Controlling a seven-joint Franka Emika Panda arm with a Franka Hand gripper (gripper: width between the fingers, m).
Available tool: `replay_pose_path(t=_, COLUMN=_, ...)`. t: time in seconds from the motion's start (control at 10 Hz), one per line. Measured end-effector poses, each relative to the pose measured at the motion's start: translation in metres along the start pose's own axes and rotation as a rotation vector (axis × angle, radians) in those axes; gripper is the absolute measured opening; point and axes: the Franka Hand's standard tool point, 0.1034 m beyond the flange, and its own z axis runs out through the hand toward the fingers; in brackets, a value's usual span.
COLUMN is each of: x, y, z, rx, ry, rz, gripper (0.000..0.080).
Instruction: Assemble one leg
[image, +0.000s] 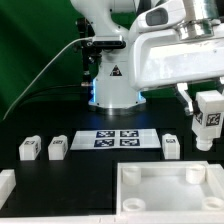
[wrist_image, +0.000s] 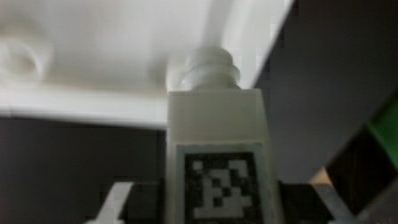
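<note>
Claw (image: 207, 106) clamped on leg (image: 209, 122), upright, over tray (image: 170, 168) edge

Glossy white rounded arm (image: 168, 55), black joint band (image: 104, 45), triangular warning sticker (image: 116, 72), blue glow at its base (image: 113, 96)

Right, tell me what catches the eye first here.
The gripper holds one leg in the air at the exterior view's right, its peg end over the white tray. Three other legs lie on the black table: two at the exterior view's left and one at its right, on either side of the marker board.
</note>
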Motion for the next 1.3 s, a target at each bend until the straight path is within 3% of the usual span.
replay_pose_path(t=0.1, x=0.0, y=0.005, z=-0.002, rx=-0.019, ry=0.096, rz=0.003, gripper=0.0291)
replay_pose_path(t=0.2, x=-0.007, y=0.006, z=0.003, rx=-0.022, ry=0.114, rz=0.005, gripper=0.0291)
replay_pose_path(t=0.5, x=-0.008, y=0.006, z=0.008, rx=-0.015, ry=0.068, rz=0.006, gripper=0.0291)
replay_pose_path(t=0.8, x=0.026, y=0.014, z=0.027, rx=-0.01, ry=0.082, rz=0.022, gripper=0.0291)
replay_pose_path(t=1.0, x=0.022, y=0.016, z=0.046, rx=-0.005, ry=0.068, rz=0.032, gripper=0.0291)
replay_pose_path(t=1.3, x=0.025, y=0.018, z=0.058, rx=-0.002, ry=0.062, rz=0.041, gripper=0.0291)
